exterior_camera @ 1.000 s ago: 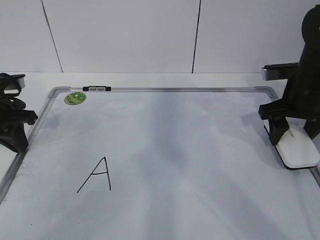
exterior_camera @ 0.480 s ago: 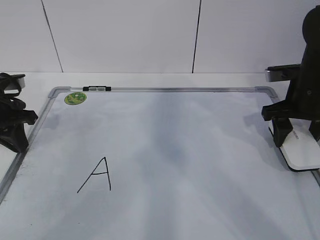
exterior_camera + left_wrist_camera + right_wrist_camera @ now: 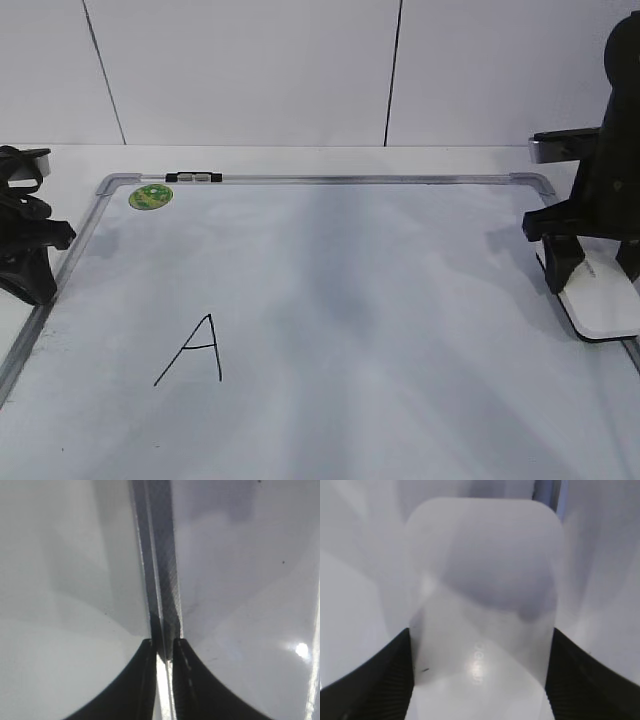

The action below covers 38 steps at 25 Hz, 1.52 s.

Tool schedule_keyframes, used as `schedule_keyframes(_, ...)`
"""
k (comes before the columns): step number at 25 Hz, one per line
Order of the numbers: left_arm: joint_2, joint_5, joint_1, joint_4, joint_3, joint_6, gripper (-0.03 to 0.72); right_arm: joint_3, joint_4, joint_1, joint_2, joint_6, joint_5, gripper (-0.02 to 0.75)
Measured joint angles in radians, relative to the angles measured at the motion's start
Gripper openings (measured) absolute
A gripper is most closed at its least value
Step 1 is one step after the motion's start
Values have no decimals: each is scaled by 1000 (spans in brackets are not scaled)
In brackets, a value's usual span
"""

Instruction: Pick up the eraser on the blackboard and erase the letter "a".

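The eraser [image 3: 603, 302] lies flat at the right edge of the blackboard [image 3: 330, 300], and your right hand [image 3: 590, 275] stands over it — in the right wrist view its two dark fingers [image 3: 375, 685] sit against the eraser's [image 3: 482, 605] long sides, closed on it. Your left hand [image 3: 164, 647] rests at the board's left frame rail [image 3: 160, 570], its jaws narrow, a slim gap between them. On the board you see only an angular capital "A" [image 3: 192, 350], a green sticker [image 3: 151, 196] and a small clip [image 3: 193, 177] on the top rail.
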Motion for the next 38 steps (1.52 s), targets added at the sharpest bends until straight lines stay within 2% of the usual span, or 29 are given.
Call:
schedule_keyframes(10, 0, 0, 0, 0, 0, 0, 89, 0, 4, -22, 0, -4, -37, 571)
schedule_keyframes(18, 0, 0, 0, 0, 0, 0, 89, 0, 72, -38, 0, -64, -43, 571)
schedule_keyframes(38, 0, 0, 0, 0, 0, 0, 89, 0, 72, -38, 44, -66, -76, 573)
